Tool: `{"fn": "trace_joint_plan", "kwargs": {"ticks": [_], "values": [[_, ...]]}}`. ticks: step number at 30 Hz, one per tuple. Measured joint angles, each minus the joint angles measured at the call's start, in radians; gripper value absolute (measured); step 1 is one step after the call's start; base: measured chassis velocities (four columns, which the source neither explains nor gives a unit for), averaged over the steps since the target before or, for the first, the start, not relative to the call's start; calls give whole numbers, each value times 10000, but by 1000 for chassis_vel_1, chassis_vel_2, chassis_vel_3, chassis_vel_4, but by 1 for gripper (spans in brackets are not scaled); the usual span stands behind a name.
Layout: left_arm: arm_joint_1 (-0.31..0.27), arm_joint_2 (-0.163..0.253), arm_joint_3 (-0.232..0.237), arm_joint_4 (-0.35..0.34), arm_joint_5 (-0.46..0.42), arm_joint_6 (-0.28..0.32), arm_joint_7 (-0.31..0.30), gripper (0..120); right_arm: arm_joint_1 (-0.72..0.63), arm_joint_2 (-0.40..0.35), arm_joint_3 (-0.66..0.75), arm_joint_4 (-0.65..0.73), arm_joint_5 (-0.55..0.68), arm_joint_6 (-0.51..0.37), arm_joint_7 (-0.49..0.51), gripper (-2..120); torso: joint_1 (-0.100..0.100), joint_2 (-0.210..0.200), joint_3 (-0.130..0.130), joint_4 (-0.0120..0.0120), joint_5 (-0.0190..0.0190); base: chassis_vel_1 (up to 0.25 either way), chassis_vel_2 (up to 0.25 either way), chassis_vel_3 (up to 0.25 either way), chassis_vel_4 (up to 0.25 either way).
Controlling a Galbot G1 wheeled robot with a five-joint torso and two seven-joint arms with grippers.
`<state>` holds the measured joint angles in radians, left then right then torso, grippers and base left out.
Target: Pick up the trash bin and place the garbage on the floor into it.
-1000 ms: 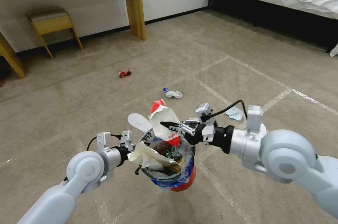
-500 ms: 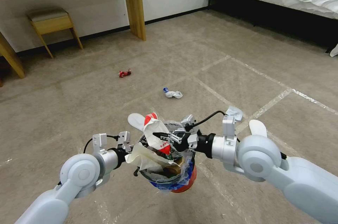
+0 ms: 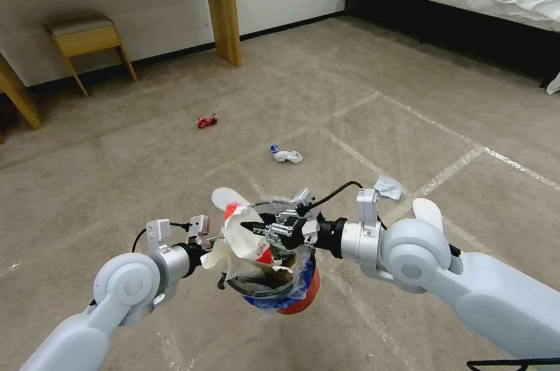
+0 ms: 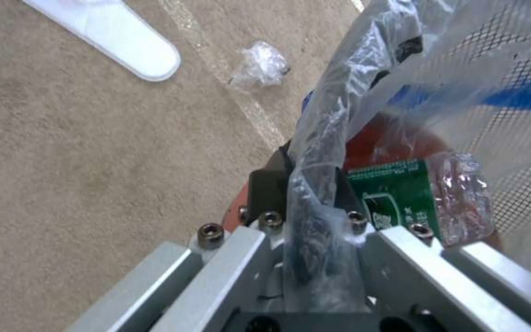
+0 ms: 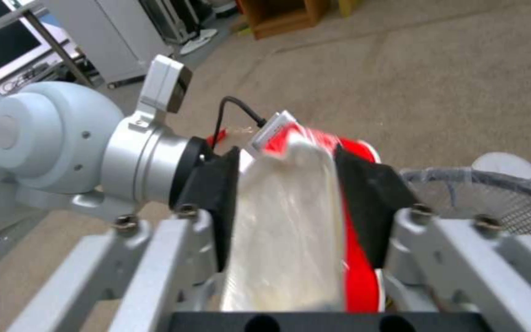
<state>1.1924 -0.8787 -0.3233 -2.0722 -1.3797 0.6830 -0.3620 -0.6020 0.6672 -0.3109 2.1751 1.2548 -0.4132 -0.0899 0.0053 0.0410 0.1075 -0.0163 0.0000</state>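
Right claw (image 3: 252, 227) opening to release a red-white carton (image 3: 248, 235) right over the stuffed trash bin (image 3: 294, 295); left claw (image 4: 305, 184) pinching the bin's rim.

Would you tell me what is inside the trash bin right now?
The trash bin holds a cream wrapper, a green-labelled bottle and dark litter; the right gripper is releasing a red-white carton. Deeper contents are covered.

The trash bin (image 3: 300, 295) is seen with a red base and a clear bag marked with blue. Above it is a red-and-white carton (image 3: 248, 237), between the opening black pads of the right gripper (image 5: 296, 203). A green label is shown on a clear bottle (image 4: 422, 200) inside the bin. Beyond the bin, a red wrapper (image 3: 206, 121) and a white-and-blue tissue (image 3: 286, 154) are seen on the beige carpet (image 3: 116, 172).
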Motion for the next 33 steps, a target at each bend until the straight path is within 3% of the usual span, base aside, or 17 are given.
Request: {"fn": "trace_joint_plan", "kwargs": {"ticks": [7,10,16,25,33], "values": [[87,-43,-357,77,56,26,136,1,-34,-132,112,61,2,100,-105,67,0,0,0,0,0,0,0,0,0],[314,-41,-517,38,117,34,157,1,-174,-283,293,87,-58,115,-281,83,0,0,0,0,1,0,0,0,0],[610,-126,-605,-18,283,33,158,1,-370,-352,492,127,-180,137,-490,99,0,0,0,0,0,0,0,0,0],[1188,-179,-809,-138,463,28,184,1,-533,-254,727,-39,-367,329,-819,100,0,0,0,0,1,0,0,0,0],[1155,-182,-860,-136,429,16,190,1,-494,-123,837,-188,-630,457,-874,100,0,0,0,-1,1,0,0,0,0]]}}
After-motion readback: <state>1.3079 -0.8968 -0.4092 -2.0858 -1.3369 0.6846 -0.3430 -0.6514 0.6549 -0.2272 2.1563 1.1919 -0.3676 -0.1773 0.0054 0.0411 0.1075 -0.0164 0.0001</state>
